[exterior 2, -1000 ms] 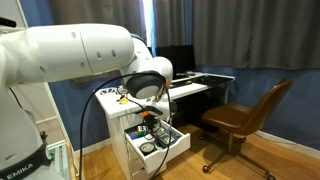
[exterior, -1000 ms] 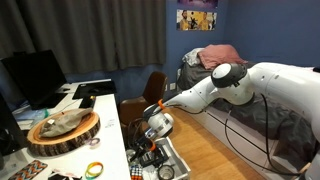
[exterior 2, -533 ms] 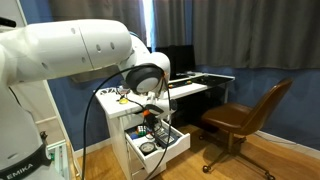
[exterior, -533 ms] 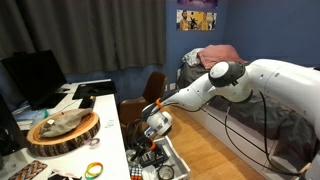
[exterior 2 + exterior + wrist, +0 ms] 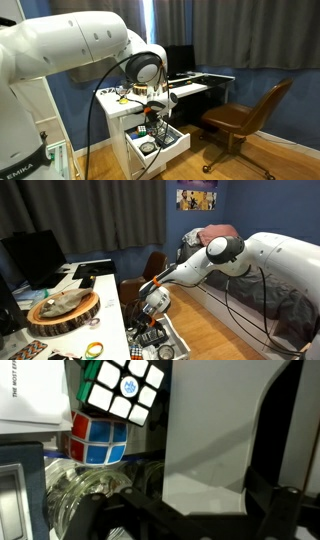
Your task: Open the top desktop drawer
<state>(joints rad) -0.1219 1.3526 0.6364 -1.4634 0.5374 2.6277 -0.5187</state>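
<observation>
The second drawer, below the closed top one, stands pulled out of the white desk unit, also in the other exterior view (image 5: 172,150). It holds a dark calculator (image 5: 18,480), two Rubik's cubes (image 5: 120,385) and small clutter. My gripper (image 5: 152,306) hangs over the drawer's inner part, just above its contents (image 5: 150,118). In the wrist view the gripper (image 5: 185,520) is open, its dark fingers (image 5: 285,510) standing wide apart in front of the closed top drawer's broad white front (image 5: 215,440), holding nothing.
The desk top (image 5: 110,310) carries a wooden round tray (image 5: 62,310), a monitor (image 5: 35,255) and small items. A brown office chair (image 5: 245,115) stands to the side of the drawer unit. A bed (image 5: 215,240) lies behind the arm.
The arm's wrist and elbow have risen a little and shifted toward the desk. The gripper stays over the open drawer, which has not visibly moved.
</observation>
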